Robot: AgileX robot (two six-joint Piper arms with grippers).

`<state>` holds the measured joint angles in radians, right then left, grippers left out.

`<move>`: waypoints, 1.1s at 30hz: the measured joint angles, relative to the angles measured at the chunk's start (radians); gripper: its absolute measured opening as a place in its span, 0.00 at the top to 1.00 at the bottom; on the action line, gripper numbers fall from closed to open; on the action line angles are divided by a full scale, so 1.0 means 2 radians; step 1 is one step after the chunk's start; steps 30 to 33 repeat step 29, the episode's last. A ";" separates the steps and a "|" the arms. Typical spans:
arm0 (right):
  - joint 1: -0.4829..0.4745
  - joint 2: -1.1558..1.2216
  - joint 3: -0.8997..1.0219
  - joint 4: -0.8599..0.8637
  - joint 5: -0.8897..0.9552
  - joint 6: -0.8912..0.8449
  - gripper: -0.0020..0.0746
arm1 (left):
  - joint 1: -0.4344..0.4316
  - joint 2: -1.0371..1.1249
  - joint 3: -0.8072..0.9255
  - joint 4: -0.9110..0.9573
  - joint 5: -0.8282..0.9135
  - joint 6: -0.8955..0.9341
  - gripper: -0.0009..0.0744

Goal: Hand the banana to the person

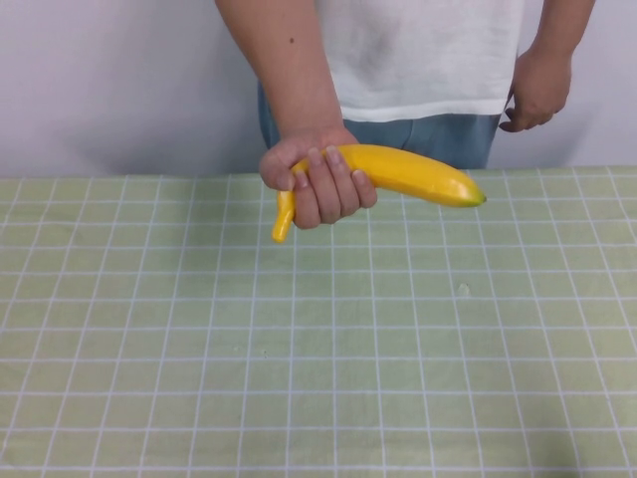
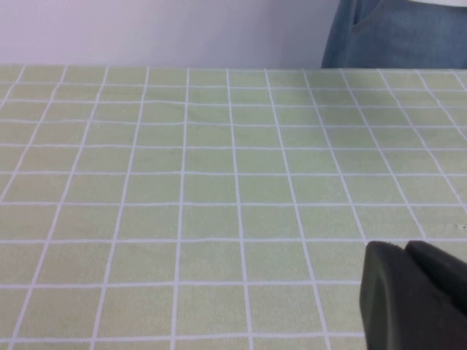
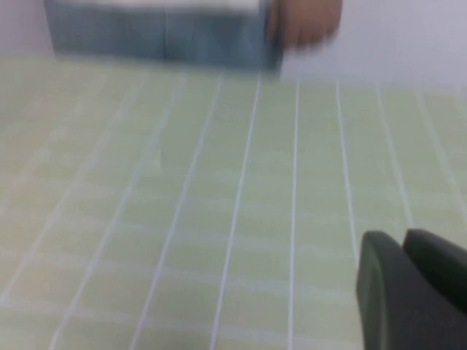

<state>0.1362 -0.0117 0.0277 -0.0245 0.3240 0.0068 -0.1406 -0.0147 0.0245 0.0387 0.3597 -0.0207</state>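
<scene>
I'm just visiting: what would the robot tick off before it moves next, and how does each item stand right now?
1. Glossy yellow curved banana located: ok, it is above the green checked tablecloth.
2. Banana in the robot's hold: not ok, the hand of the person in the white T-shirt grips it.
3. Person's other hand out of the way: ok, it hangs at their side.
4. Left gripper position: low over the cloth, holding nothing visible; fingers cannot tell.
5. Right gripper position: likewise low over the cloth; fingers cannot tell.
</scene>
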 joint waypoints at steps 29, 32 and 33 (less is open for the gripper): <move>-0.096 -0.001 0.001 0.003 0.023 0.007 0.98 | 0.000 0.000 0.000 0.000 0.000 0.000 0.99; -0.096 -0.001 0.001 0.003 0.023 0.007 0.98 | 0.000 0.000 0.000 0.000 0.000 0.000 0.99; -0.096 -0.001 0.001 0.003 0.023 0.007 0.98 | 0.000 0.000 0.000 0.000 0.000 0.000 0.99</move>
